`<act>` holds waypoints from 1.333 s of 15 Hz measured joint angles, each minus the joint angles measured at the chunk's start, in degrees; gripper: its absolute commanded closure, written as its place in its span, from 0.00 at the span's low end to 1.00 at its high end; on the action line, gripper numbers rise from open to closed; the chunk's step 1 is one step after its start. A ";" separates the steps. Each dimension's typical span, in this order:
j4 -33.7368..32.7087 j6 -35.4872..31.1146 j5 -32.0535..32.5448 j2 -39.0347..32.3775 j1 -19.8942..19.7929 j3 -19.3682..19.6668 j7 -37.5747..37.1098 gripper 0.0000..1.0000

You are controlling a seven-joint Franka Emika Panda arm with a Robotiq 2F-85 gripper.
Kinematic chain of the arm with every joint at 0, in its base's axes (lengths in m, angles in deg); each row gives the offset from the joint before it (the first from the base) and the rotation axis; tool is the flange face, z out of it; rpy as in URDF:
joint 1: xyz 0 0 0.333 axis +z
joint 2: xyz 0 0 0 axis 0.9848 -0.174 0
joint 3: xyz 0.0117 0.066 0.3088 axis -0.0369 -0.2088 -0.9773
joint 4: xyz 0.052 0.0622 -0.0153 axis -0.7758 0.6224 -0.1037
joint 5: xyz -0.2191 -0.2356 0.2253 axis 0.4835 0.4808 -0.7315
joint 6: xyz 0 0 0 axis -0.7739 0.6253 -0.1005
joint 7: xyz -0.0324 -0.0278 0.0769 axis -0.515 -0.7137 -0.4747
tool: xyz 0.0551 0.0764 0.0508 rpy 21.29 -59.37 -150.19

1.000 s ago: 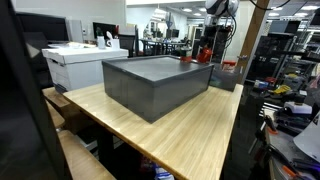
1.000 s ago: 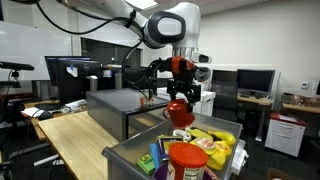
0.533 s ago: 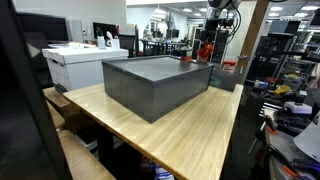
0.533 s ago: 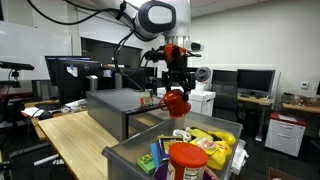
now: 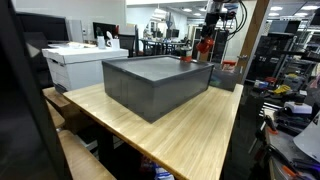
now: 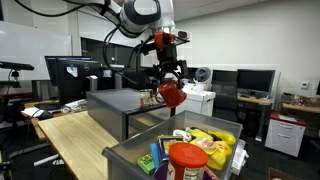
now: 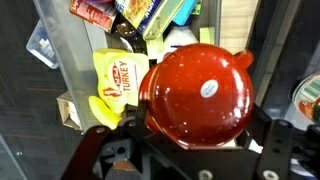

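My gripper (image 6: 170, 86) is shut on a glossy red round pot (image 6: 172, 94) and holds it in the air, high over the table. In the wrist view the red pot (image 7: 195, 95) fills the middle, with a white sticker on it, and the black fingers (image 7: 262, 128) clamp it on both sides of my gripper (image 7: 197, 122). Below it lies a grey bin (image 7: 65, 60) of groceries with a yellow turkey pack (image 7: 118, 80). From afar, my gripper (image 5: 205, 40) hangs behind the big dark grey box (image 5: 155, 85).
The near grey bin (image 6: 125, 152) holds a red-lidded jar (image 6: 185, 162), yellow packs (image 6: 215, 140) and other items. The dark grey box (image 6: 118, 105) stands on the wooden table (image 5: 190, 130). A white cabinet (image 5: 75, 62), monitors and shelves surround the table.
The arm has risen and swung left, away from the near grey bin and towards the dark grey box, carrying the red pot. The grip has not changed.
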 measured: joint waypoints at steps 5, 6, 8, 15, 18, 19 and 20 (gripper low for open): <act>3.52 -1.51 4.15 3.81 2.92 0.04 -0.52 0.33; 4.09 -1.65 4.88 4.55 3.49 0.02 -0.87 0.33; 5.04 -1.95 6.24 5.86 4.44 0.01 -1.50 0.33; 8.85 -2.93 12.84 11.03 7.47 -0.63 -5.42 0.33; 10.70 -2.93 16.63 13.16 8.78 -1.88 -8.03 0.33; 11.01 -2.93 17.38 13.46 9.09 -2.13 -8.41 0.33; 11.29 -2.92 18.25 13.72 9.33 -2.52 -8.97 0.33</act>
